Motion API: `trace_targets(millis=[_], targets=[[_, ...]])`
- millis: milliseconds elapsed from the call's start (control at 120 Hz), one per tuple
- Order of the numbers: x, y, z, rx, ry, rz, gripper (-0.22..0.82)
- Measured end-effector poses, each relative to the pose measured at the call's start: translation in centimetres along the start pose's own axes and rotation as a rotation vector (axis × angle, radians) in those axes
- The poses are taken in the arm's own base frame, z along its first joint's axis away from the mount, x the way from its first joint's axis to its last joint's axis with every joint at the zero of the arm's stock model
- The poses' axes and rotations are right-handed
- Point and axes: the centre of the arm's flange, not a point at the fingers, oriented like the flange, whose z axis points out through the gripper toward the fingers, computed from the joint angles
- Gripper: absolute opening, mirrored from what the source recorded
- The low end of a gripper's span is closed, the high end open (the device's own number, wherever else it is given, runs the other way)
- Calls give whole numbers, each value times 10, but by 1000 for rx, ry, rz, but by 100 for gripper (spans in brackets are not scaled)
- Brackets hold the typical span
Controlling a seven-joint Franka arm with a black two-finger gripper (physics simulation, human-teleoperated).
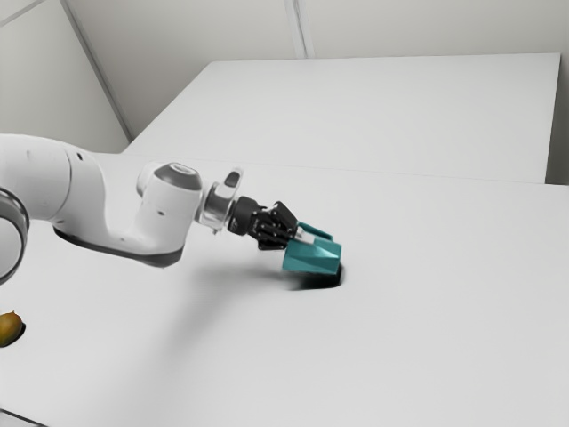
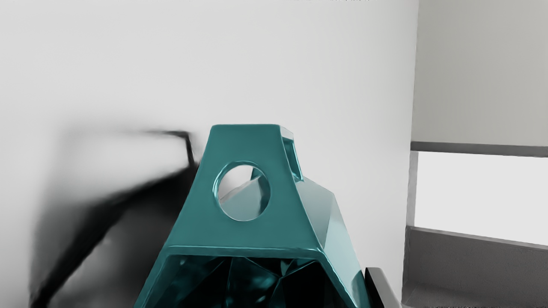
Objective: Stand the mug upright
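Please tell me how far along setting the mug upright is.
Reach looks done: the gripper is at the mug. In hand: the mug is tipped, opening toward the gripper; grip unclear. Left: turning the opening upward and standing it on the table.

White table (image 1: pixel 444 356), pale grey walls (image 1: pixel 178 44), narrow strip (image 1: pixel 300 31).

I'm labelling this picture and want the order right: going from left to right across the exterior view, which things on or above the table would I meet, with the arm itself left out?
Small orange-brown round object, black pincer, teal mug.
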Motion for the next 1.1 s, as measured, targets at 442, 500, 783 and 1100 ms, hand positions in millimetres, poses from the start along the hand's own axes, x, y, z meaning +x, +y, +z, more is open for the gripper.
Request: trace_targets(millis=[442,500,783,1100], targets=[[20,76,-117,549,-128,398,-16],[22,76,-123,666,-172,433,-17],[23,49,-121,941,-271,414,-17],[29,1,-93,1015,-299,336,-17]])
